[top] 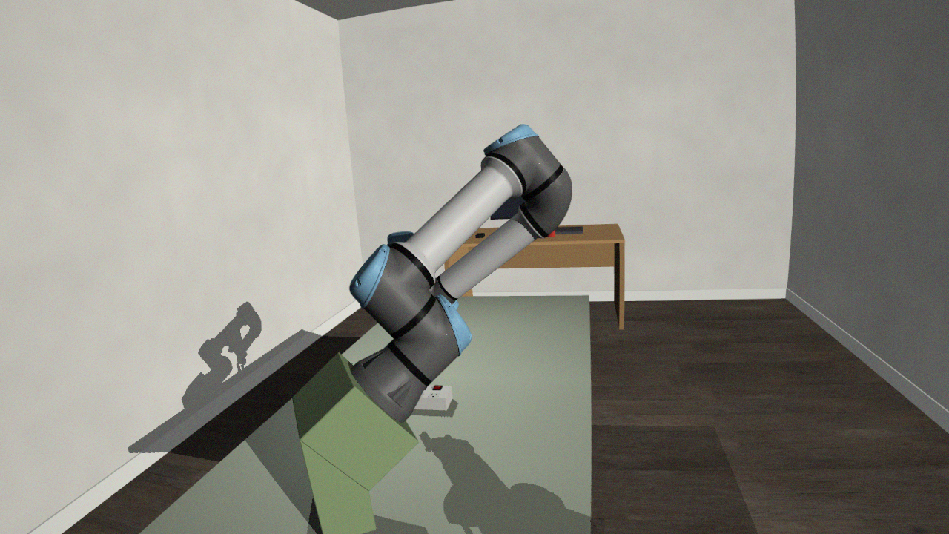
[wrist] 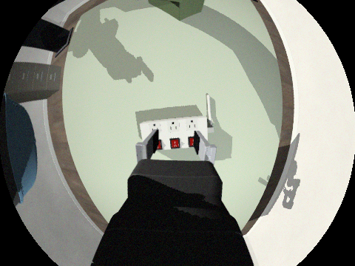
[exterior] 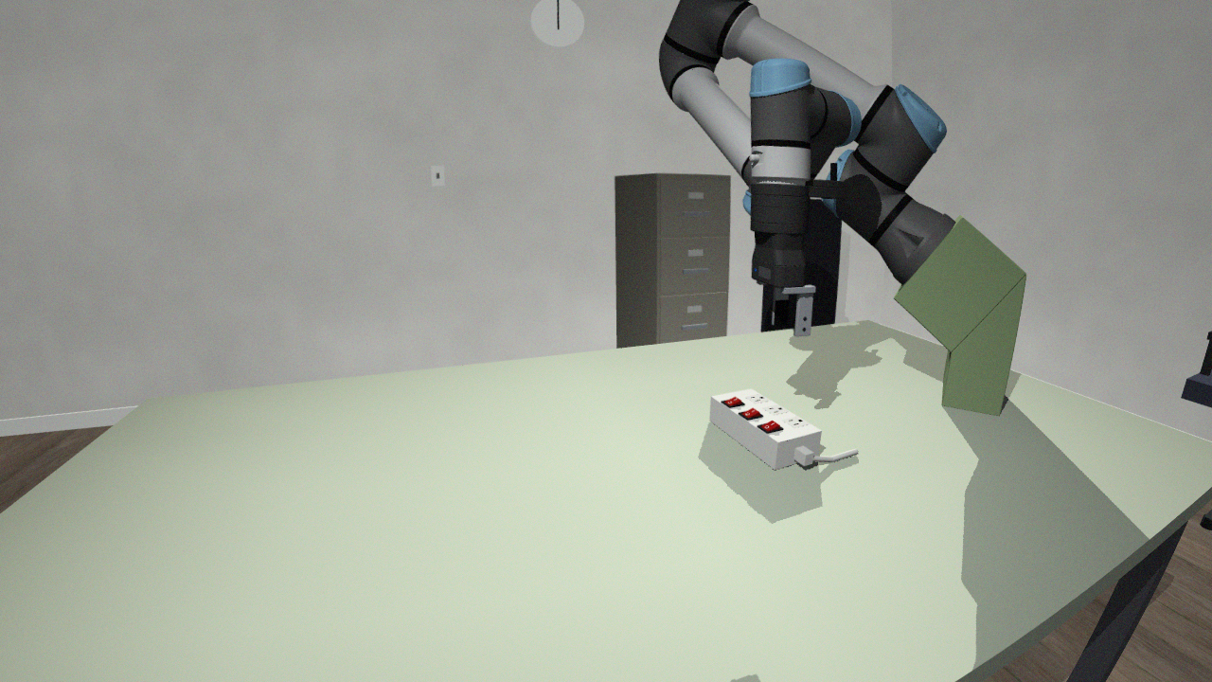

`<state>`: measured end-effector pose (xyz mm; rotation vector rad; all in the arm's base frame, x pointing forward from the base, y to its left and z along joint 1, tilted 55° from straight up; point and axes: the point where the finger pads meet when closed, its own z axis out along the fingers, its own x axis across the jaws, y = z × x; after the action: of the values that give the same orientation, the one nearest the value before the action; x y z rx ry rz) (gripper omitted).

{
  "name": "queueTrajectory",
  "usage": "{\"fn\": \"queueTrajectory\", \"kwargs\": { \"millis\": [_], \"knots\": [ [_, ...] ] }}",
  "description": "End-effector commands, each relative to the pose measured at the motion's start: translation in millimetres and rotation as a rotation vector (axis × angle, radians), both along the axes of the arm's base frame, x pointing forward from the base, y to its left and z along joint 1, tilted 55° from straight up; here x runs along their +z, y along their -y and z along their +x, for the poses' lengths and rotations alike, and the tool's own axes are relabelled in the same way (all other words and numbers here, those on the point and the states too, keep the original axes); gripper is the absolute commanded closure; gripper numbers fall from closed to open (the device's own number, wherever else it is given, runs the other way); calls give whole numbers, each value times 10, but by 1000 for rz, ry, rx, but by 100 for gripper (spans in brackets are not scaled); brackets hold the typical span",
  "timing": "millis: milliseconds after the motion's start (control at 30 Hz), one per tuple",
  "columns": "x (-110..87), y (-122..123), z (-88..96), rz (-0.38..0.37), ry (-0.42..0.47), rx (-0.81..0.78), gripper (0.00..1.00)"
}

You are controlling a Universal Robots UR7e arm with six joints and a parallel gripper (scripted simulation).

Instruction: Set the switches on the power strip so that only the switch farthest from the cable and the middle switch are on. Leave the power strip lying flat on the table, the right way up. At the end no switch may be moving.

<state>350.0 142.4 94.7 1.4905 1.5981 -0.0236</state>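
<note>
A white power strip [exterior: 763, 430] lies flat on the green table, right way up, with three red rocker switches [exterior: 751, 413] in a row and a short grey cable [exterior: 834, 457] at its near right end. It also shows in the wrist view [wrist: 171, 134], with its three red switches [wrist: 174, 143] just beyond my fingertips. Only one end of it shows in the top view [top: 435, 394], the rest hidden by the arm. My gripper [exterior: 797, 314] hangs well above the table, behind and above the strip, fingers pointing down, open and empty. I cannot tell which way each switch is tipped.
The arm's green wedge-shaped base [exterior: 970, 326] stands on the table to the right of the strip. A grey filing cabinet [exterior: 671, 258] stands behind the table. A wooden desk [top: 554, 248] stands at the far wall.
</note>
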Motion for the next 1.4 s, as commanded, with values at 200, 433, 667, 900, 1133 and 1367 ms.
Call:
{"fn": "queueTrajectory", "kwargs": {
  "millis": [200,433,667,900,1133,1367],
  "knots": [
    [1,147,197,260,237,-254,0],
    [44,291,380,438,408,-430,0],
    [119,445,549,649,619,-638,0],
    [194,574,667,812,787,-796,0],
    [215,606,693,845,821,-827,0],
    [216,608,695,847,823,-829,100]
  ]
}}
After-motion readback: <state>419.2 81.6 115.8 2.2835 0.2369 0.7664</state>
